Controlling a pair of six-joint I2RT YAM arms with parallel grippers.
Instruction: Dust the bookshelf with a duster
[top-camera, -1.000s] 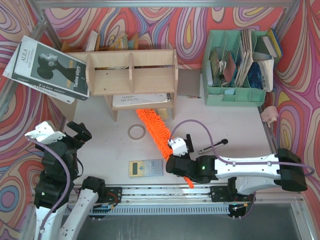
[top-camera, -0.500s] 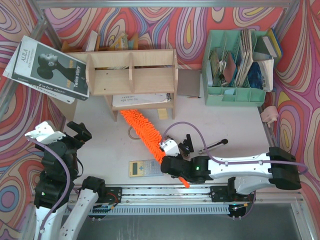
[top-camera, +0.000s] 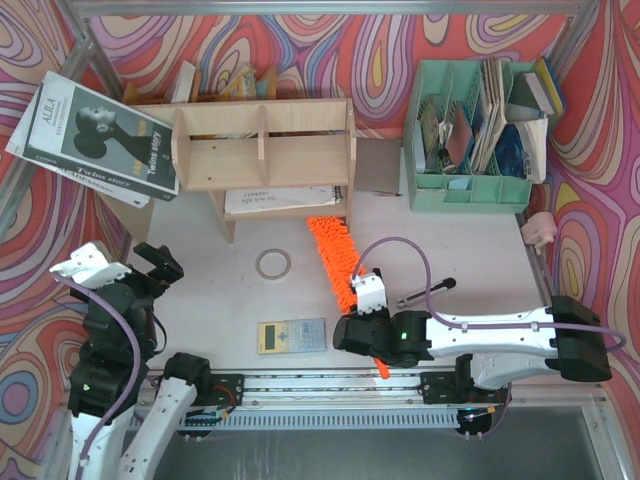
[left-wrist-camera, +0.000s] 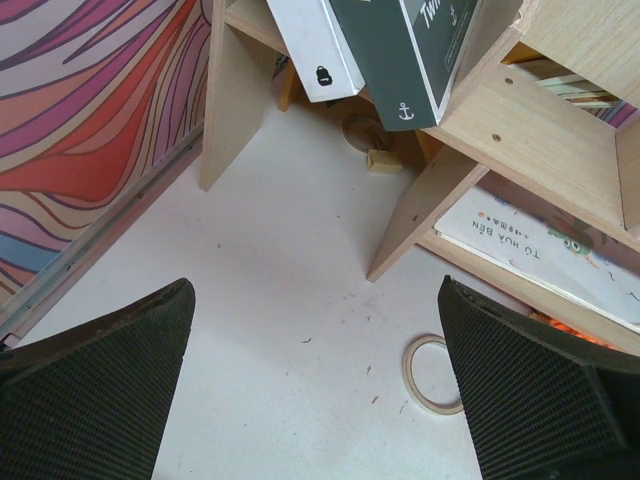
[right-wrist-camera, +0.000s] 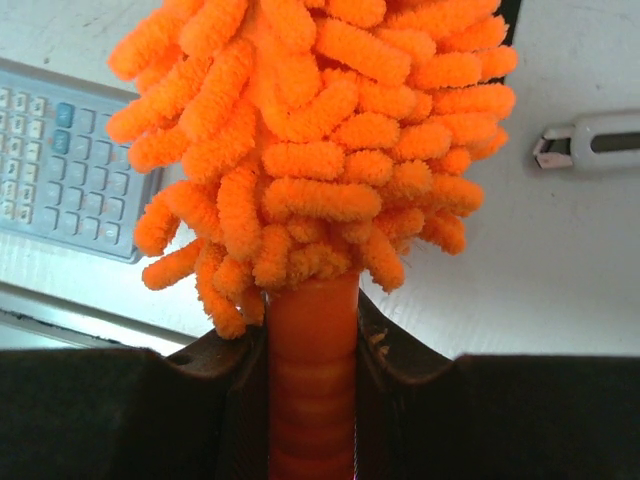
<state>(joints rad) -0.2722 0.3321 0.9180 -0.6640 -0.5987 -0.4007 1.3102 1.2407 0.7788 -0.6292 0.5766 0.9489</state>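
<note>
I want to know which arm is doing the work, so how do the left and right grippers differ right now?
The right gripper is shut on the duster handle, while the left gripper is open and holds nothing. The right gripper sits beside the calculator; the left gripper hangs far out left, facing the bookshelf legs. Both are dark and two-fingered.
</note>
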